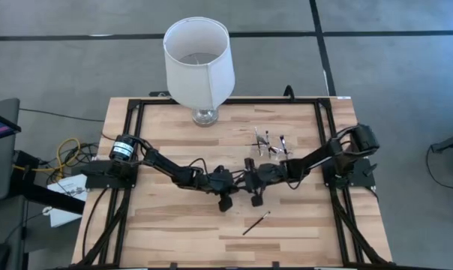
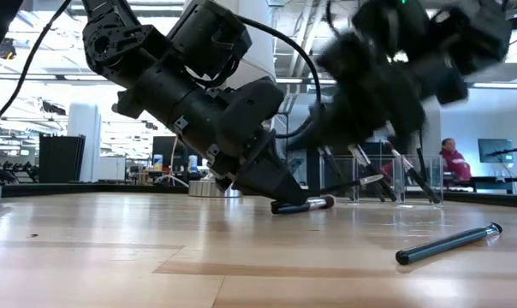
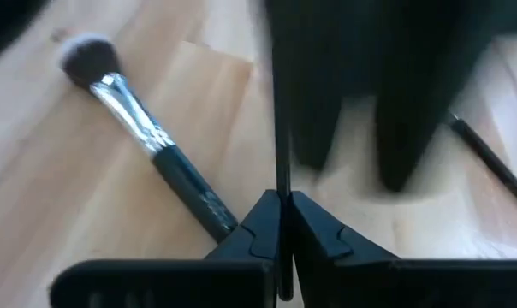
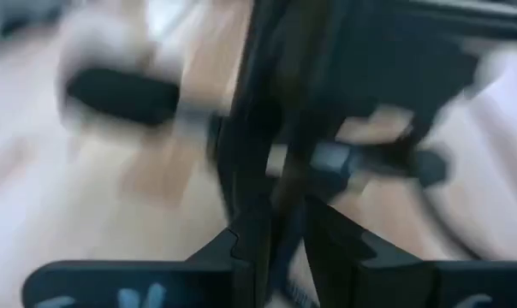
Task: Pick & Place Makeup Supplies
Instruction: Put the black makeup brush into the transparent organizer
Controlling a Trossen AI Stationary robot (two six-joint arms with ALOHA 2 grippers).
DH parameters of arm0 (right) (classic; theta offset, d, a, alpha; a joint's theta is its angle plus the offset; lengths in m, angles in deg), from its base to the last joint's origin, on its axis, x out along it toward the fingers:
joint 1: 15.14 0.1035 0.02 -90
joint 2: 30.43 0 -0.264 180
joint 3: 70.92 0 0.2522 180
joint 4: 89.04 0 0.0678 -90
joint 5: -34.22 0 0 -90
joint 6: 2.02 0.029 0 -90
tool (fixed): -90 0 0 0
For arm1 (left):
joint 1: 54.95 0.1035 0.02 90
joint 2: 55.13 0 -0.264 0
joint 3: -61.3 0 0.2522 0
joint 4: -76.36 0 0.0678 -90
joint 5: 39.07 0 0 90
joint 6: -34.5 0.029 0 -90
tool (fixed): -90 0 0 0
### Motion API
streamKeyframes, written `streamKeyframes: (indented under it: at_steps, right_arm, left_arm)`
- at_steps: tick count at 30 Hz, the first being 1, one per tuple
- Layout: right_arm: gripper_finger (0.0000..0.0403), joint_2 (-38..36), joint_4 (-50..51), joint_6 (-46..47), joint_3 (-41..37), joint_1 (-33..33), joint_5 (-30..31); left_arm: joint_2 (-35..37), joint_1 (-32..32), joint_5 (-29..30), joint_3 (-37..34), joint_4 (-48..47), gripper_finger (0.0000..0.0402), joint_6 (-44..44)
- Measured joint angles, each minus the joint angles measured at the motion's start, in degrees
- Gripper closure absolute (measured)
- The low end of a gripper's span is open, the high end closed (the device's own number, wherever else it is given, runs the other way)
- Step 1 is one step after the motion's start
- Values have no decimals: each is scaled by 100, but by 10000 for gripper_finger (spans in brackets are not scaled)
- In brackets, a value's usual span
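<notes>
Grippers meet mid-frame: left gripper (image 3: 282, 224) pinches a thin brush (image 3: 282, 120), right gripper (image 1: 258, 196) we can't tell. We'd pass it slowly, clear of the fluffy brush (image 3: 143, 134).

This is a large open lab or workshop hall rather than a home. The wooden table (image 1: 174, 225) stands in a black metal frame (image 1: 226, 100) on a grey tiled floor (image 1: 76, 45), with loose cables (image 1: 65, 154) trailing beside it. Level across the table, the low view shows a long room with a high ceiling of strip lights (image 2: 36, 81), dark equipment racks (image 2: 62, 156), a wall screen (image 2: 496, 151) and a seated person (image 2: 454, 162).
</notes>
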Motion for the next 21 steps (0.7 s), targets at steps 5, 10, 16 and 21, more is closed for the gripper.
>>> streamKeyframes:
  at_steps: [5, 10, 16, 21]
  right_arm:
    - [339, -1191, 1453, 352, 503, 204, 121]
    - [339, -2909, 2473, 117, 729, 783, 807]
    - [339, -4614, 2117, 112, 44, 1712, 1728]
    - [339, -4426, -404, 68, -1433, 1719, 2339]
  left_arm:
    - [257, 17, 267, -2, 86, 390, 291]
    - [1292, 41, 448, -260, 27, 386, 633]
    - [2844, 8, 910, -1250, 259, 387, 1227]
    - [2942, -153, 736, -2306, 2590, 390, 1583]
